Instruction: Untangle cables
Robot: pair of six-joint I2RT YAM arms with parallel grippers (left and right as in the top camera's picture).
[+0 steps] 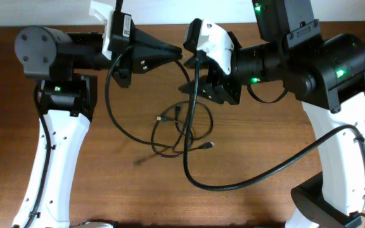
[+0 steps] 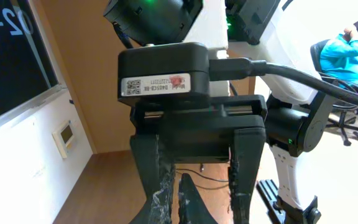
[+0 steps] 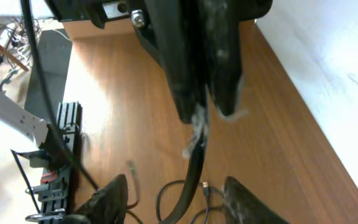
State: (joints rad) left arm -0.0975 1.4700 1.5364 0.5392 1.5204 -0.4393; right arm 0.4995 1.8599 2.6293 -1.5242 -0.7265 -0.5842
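Note:
The cables (image 1: 181,131) are a loose tangle of thin black cords on the wooden table, midway between the arms, with small plugs at the left and lower right. My left gripper (image 1: 177,52) points right, high above the table, its fingers together and a black cable held between them (image 2: 179,200). My right gripper (image 1: 208,92) hangs open above the upper edge of the tangle. In the right wrist view its two fingers (image 3: 179,202) stand wide apart over a cable loop and plug (image 3: 205,188), with the left gripper's tips (image 3: 207,93) just above.
A thick black robot cable (image 1: 233,183) hangs from the right wrist, crosses the tangle and sweeps along the table to the right arm's base. Another thick cable (image 1: 109,101) loops under the left arm. A white wall borders the table's far edge.

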